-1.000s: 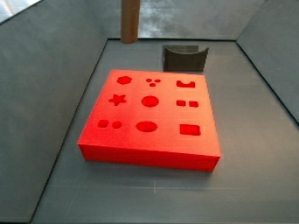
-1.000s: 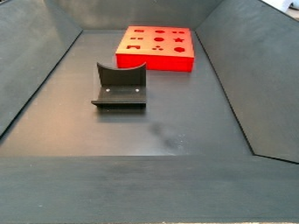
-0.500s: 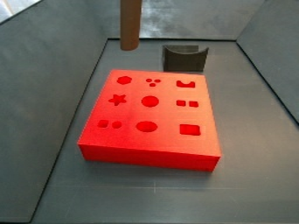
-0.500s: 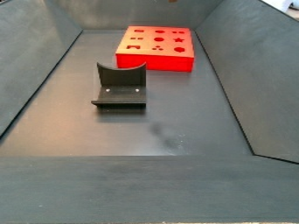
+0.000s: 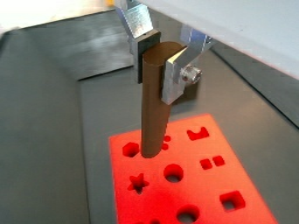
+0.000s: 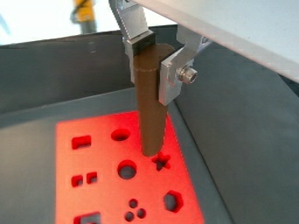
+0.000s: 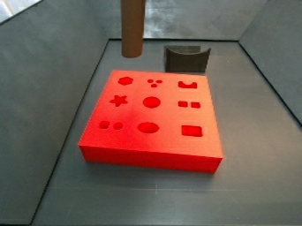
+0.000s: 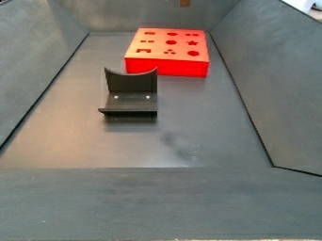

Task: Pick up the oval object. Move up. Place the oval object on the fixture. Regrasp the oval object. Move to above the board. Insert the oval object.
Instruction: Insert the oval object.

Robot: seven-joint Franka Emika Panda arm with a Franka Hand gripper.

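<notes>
Both wrist views show the hand [image 5: 158,54] pinching the oval object [image 5: 153,105] at its top end, silver finger plates [image 6: 135,26] pressed on either side with dark pads against the brown rod. Rod hangs upright, lower tip above the board [image 5: 246,171], near the star recess [image 6: 162,161] in a wrist view; cannot tell from these if tip touches the red surface, looks apart. Side view: oval object [image 7: 132,26] comes down from the top edge of the picture, its lower end still clear above the far-left corner of the board [image 7: 151,146], no contact. Hand itself not visible in either side view. Board lies flat on the grey floor [image 7: 260,185] of the walled bin, recesses facing up: star, circles, oval, squares, small dots. Fixture [image 7: 186,58] sits just beyond the board's far edge, toward its right corner, notch on top empty. In a side view the fixture [image 8: 128,91] stands on its base plate mid-floor, with the board [image 8: 169,49] well behind it near the far wall; only a tiny bit of the rod [image 8: 184,3] shows at the top edge there.
</notes>
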